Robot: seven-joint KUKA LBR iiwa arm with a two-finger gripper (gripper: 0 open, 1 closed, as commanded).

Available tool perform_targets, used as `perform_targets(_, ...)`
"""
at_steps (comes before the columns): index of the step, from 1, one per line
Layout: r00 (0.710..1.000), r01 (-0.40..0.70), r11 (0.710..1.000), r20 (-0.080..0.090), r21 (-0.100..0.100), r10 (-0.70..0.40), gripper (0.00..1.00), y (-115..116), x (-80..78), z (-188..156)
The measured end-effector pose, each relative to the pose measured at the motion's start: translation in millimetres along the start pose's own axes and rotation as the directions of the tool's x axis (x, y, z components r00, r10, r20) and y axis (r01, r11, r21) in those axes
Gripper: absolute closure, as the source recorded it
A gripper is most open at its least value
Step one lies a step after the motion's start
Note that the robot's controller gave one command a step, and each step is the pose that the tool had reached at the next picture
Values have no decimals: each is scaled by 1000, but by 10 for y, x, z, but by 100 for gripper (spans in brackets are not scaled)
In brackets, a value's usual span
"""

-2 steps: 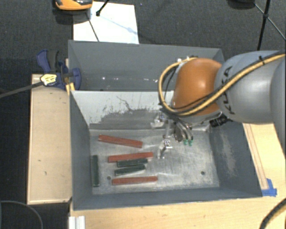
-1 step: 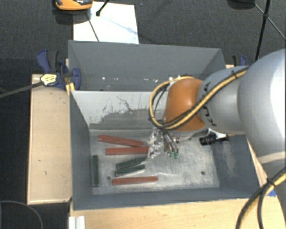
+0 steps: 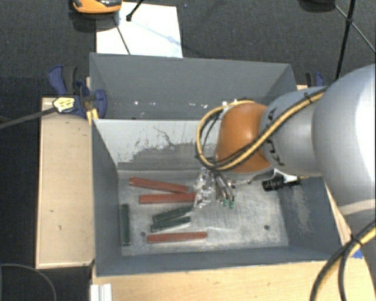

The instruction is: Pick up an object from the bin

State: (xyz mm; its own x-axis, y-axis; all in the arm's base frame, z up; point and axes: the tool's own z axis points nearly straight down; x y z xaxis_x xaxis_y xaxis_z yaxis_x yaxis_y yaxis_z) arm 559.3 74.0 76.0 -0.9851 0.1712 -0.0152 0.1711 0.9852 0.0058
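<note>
Low in the middle of the frame, inside the grey bin (image 3: 108, 176): the gripper (image 3: 215, 199), jaws apart, nothing between them. Just left of it, the right end of a long red stick (image 3: 167, 199). Below that, toward the lower left, a dark green stick (image 3: 171, 216).

On the left of my bin (image 3: 106, 194) a dark green stick (image 3: 125, 223) lies alone, well apart from a red-brown stick (image 3: 176, 237) near the front wall and two dark green sticks (image 3: 171, 218) side by side just behind it. Past the bin's back wall I see a white sheet of paper (image 3: 147, 29), an orange-and-black object (image 3: 97, 5) at its corner.
</note>
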Motion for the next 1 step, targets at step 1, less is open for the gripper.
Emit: perform_targets(1,1000,27,1000,-14,5,-27,100,-182,169,-1325)
